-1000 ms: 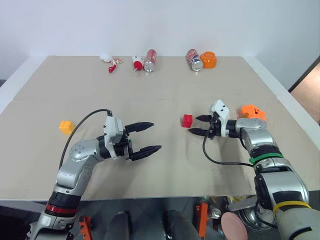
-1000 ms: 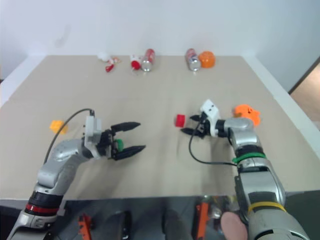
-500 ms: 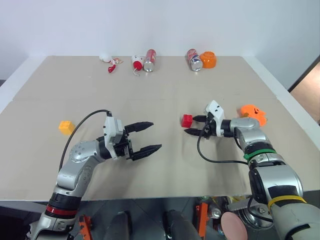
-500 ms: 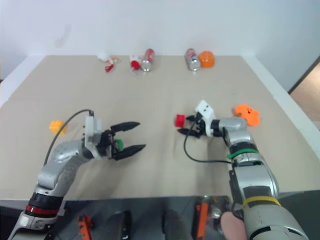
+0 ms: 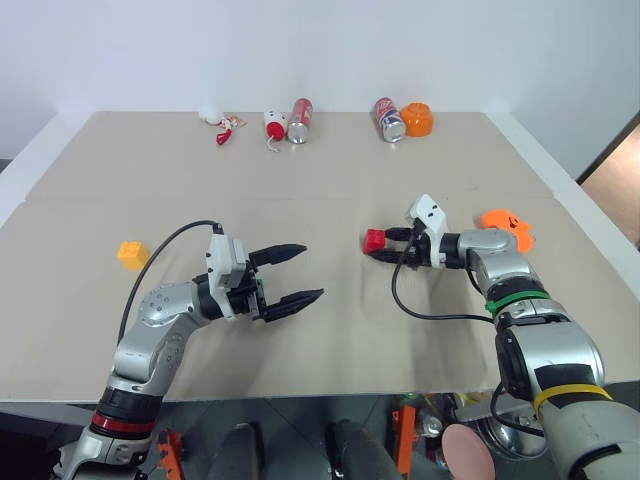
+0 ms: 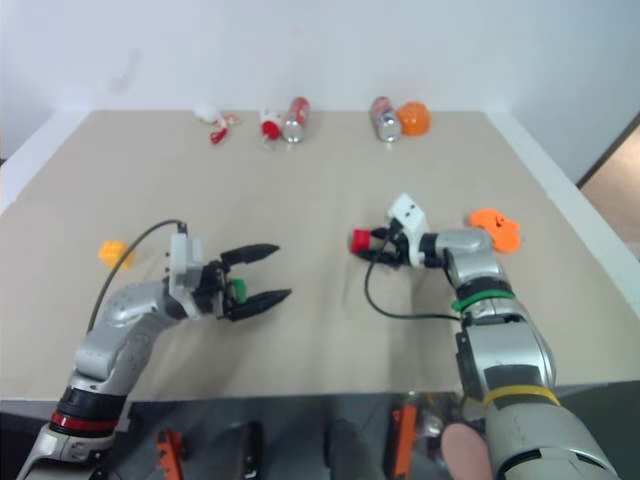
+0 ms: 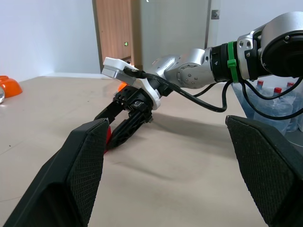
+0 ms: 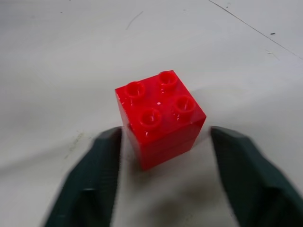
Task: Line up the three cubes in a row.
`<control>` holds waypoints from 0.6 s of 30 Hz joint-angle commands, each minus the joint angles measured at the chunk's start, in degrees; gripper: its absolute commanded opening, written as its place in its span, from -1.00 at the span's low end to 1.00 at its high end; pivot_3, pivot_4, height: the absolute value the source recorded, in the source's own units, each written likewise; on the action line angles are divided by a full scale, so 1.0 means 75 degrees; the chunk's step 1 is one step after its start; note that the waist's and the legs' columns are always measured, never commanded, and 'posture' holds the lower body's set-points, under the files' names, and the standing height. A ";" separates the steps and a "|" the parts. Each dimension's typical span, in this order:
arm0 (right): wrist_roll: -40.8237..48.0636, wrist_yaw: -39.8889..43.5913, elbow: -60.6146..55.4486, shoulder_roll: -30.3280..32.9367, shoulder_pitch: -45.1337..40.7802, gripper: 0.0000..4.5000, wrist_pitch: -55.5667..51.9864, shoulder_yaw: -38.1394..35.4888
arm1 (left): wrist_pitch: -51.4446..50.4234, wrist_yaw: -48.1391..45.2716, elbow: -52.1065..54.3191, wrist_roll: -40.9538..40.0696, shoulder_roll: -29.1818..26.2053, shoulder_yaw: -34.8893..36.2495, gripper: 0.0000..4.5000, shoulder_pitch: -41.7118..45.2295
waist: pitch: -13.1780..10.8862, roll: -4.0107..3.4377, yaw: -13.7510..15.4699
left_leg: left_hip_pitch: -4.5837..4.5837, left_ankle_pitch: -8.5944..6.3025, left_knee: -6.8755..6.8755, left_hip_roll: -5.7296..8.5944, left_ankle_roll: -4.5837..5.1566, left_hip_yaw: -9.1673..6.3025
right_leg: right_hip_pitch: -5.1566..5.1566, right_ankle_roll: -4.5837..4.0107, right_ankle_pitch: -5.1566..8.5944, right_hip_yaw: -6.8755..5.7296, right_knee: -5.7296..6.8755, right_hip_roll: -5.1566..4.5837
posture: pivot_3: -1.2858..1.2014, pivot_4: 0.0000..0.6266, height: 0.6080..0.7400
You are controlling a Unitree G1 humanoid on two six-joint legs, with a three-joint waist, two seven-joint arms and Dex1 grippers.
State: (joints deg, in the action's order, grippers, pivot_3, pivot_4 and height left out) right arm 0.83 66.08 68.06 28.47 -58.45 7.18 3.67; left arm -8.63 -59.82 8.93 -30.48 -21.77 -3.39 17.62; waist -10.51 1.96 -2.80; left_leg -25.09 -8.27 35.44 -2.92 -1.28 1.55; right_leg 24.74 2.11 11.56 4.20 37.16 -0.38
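The red cube (image 8: 160,117) stands studs-up on the table, right of centre. My right gripper (image 5: 381,245) reaches it from the right, open, with one finger on each side of the cube and a small gap showing at the fingertips (image 8: 226,146). The yellow-orange cube (image 5: 132,254) lies far to the left. My left gripper (image 5: 311,271) hovers open and empty left of centre, pointing right. The green cube (image 6: 237,290) sits on the table just behind its fingers.
Along the far edge lie two cans (image 5: 300,120), small red-and-white toys (image 5: 226,129) and an orange cup-like thing (image 5: 417,120). An orange pumpkin-face toy (image 5: 506,224) lies just right of my right forearm. A black cable (image 5: 420,310) loops below the right wrist.
My right gripper's fingers have narrowed around the red cube, which has stayed in place. The left gripper has not moved.
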 commanded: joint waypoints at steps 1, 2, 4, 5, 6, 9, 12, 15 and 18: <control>0.0089 0.0133 -0.0059 0.0039 -0.0218 -0.38 0.0093 -0.0208 | 0.0164 0.0042 0.0202 -0.0096 -0.0001 0.0184 0.82 0.0014 | 0.0000 0.0000 0.0000 | 0.0000 0.0000 0.0000 0.0000 0.0000 0.0000 | 0.0000 0.0000 0.0000 0.0000 0.0000 0.0000 | 0.03 -0.52 1.00; 0.0091 0.0145 -0.0064 0.0043 -0.0215 -0.48 0.0087 -0.0214 | 0.0175 0.0045 0.0183 -0.0093 0.0003 0.0183 0.82 0.0026 | 0.0000 0.0000 0.0000 | 0.0000 0.0000 0.0000 0.0000 0.0000 0.0000 | 0.0000 0.0000 0.0000 0.0000 0.0000 0.0000 | 0.03 -0.52 1.00; 0.0096 0.0141 -0.0076 0.0064 -0.0199 -0.49 0.0067 -0.0229 | 0.0192 0.0052 0.0157 -0.0091 0.0008 0.0179 0.82 0.0041 | 0.0000 0.0000 0.0000 | 0.0000 0.0000 0.0000 0.0000 0.0000 0.0000 | 0.0000 0.0000 0.0000 0.0000 0.0000 0.0000 | 0.03 -0.52 1.00; 0.0098 0.0130 -0.0077 0.0083 -0.0193 -0.49 0.0050 -0.0236 | 0.0205 0.0041 0.0127 -0.0086 0.0007 0.0177 0.82 0.0057 | 0.0000 0.0000 0.0000 | 0.0000 0.0000 0.0000 0.0000 0.0000 0.0000 | 0.0000 0.0000 0.0000 0.0000 0.0000 0.0000 | 0.03 -0.52 1.00; 0.0100 0.0127 -0.0083 0.0108 -0.0182 -0.49 0.0027 -0.0244 | 0.0214 0.0024 0.0098 -0.0079 0.0000 0.0172 0.82 0.0072 | 0.0000 0.0000 0.0000 | 0.0000 0.0000 0.0001 0.0000 0.0000 0.0000 | 0.0000 0.0000 0.0000 0.0000 0.0000 0.0000 | 0.03 -0.52 1.00; 0.0103 0.0196 -0.0140 0.0211 -0.0126 -0.49 -0.0100 -0.0243 | 0.0261 -0.0082 -0.0057 -0.0057 -0.0052 0.0166 0.82 0.0141 | 0.0000 0.0000 0.0000 | 0.0000 0.0000 0.0000 0.0000 0.0000 0.0000 | 0.0001 0.0000 0.0000 0.0000 0.0000 0.0000 | 0.03 -0.52 1.00; 0.0157 0.0615 -0.0455 0.0380 0.0057 -0.49 -0.0247 -0.0202 | 0.0318 -0.0239 -0.0221 -0.0016 -0.0132 0.0153 0.82 0.0222 | 0.0000 0.0000 0.0002 | -0.0001 0.0000 0.0000 0.0000 0.0000 0.0000 | 0.0001 0.0000 0.0000 0.0000 0.0000 0.0000 | 0.03 -0.52 1.00; 0.0431 0.1621 -0.1421 0.0708 0.0478 -0.49 -0.0795 -0.0160 | 0.0339 -0.0394 -0.0383 -0.0005 -0.0194 0.0160 0.82 0.0325 | 0.0000 0.0000 0.0015 | -0.0005 0.0000 0.0000 0.0001 0.0000 -0.0001 | 0.0001 0.0000 0.0000 -0.0001 0.0000 0.0000 | 0.03 -0.52 1.00; 0.0893 0.2531 -0.3407 0.1168 0.1396 -0.49 -0.1651 -0.0082 | 0.0333 -0.0667 -0.0526 0.0005 -0.0330 0.0092 0.82 0.0373 | 0.0000 0.0000 0.0026 | -0.0010 -0.0001 -0.0003 0.0001 -0.0001 -0.0003 | 0.0005 0.0002 0.0001 -0.0001 0.0000 -0.0001 | 0.03 -0.52 1.00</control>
State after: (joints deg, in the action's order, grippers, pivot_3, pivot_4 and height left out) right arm 4.84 81.41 50.11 35.43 -49.38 -2.34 3.58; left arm -7.18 -63.55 4.84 -30.29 -23.62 -2.98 19.50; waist -10.51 1.95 -2.60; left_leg -25.17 -8.28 35.42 -2.91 -1.29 1.52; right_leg 24.78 2.14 11.58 4.19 37.17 -0.38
